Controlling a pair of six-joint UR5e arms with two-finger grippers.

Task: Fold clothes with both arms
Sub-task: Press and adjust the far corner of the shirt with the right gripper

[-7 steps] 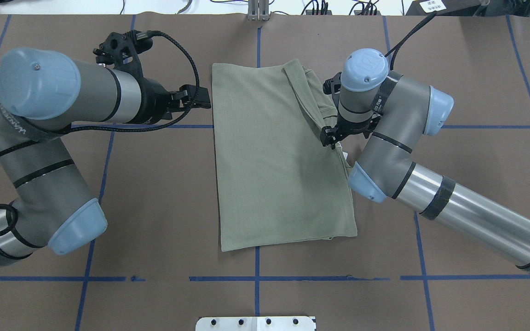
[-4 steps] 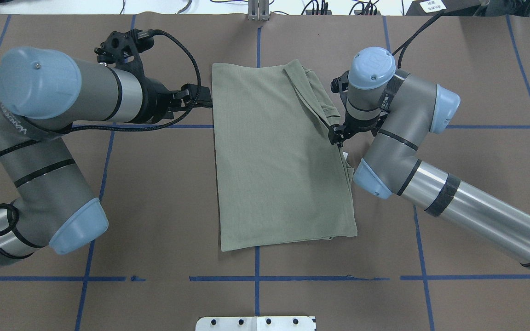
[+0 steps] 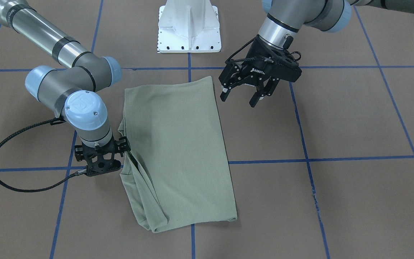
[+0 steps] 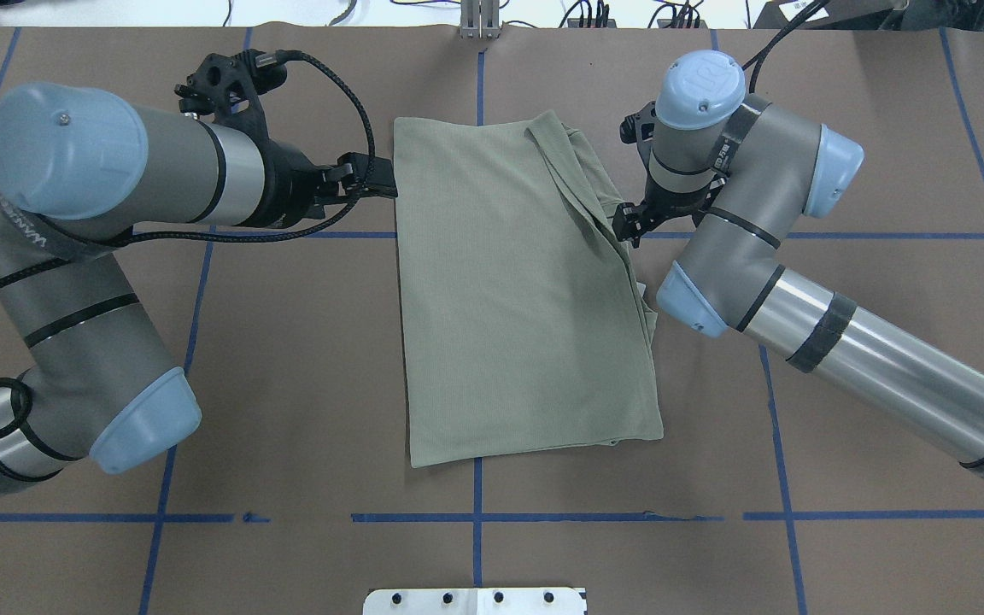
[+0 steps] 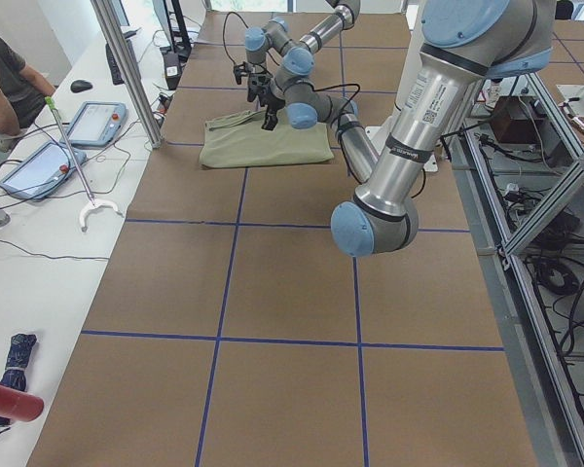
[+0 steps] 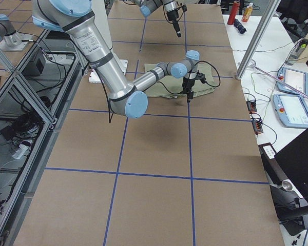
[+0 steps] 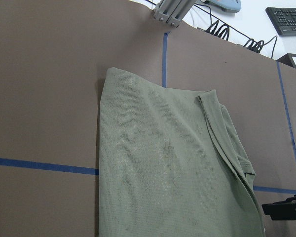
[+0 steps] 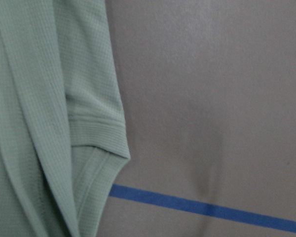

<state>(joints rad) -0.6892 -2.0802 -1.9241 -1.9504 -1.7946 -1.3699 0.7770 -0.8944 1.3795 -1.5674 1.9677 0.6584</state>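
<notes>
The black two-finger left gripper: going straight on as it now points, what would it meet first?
Probably the sage-green knit shirt, near its closest edge; the open left gripper tilts down toward it. Depth is unclear, so it might touch the brown table cover beside it instead.

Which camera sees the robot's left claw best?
The front-facing view: the left gripper is open there, both fingers plain. The overhead view shows it edge-on beside the shirt, fingers overlapping. In the side views it is too small to judge. The wrist views miss it.
</notes>
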